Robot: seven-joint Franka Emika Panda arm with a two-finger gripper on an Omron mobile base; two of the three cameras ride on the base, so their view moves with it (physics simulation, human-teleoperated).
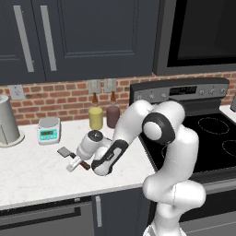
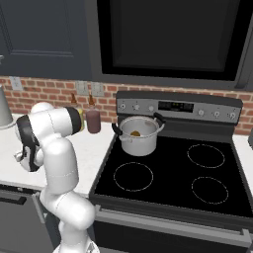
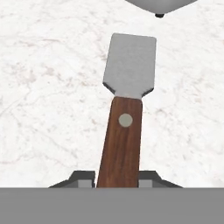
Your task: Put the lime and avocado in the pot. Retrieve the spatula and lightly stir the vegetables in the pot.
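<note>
A: Left base view, what do you log?

B: I list the gripper (image 1: 75, 164) down on the white counter (image 1: 32, 173), closed on the spatula (image 1: 67, 154); its grey blade points toward the small scale (image 1: 49, 129). A yellow bottle (image 1: 96, 115) and a dark bottle (image 1: 112, 113) stand by the brick wall.

A: Right base view?

B: I see the pot (image 2: 138, 135) on the stove (image 2: 173, 183), rear left burner, with something brownish inside; I cannot tell which fruit.

A: Hand view?

B: I record both fingertips (image 3: 84, 177) pressed against the brown handle, so the spatula (image 3: 126, 113) is gripped, its blade lying flat on the marble.
</note>
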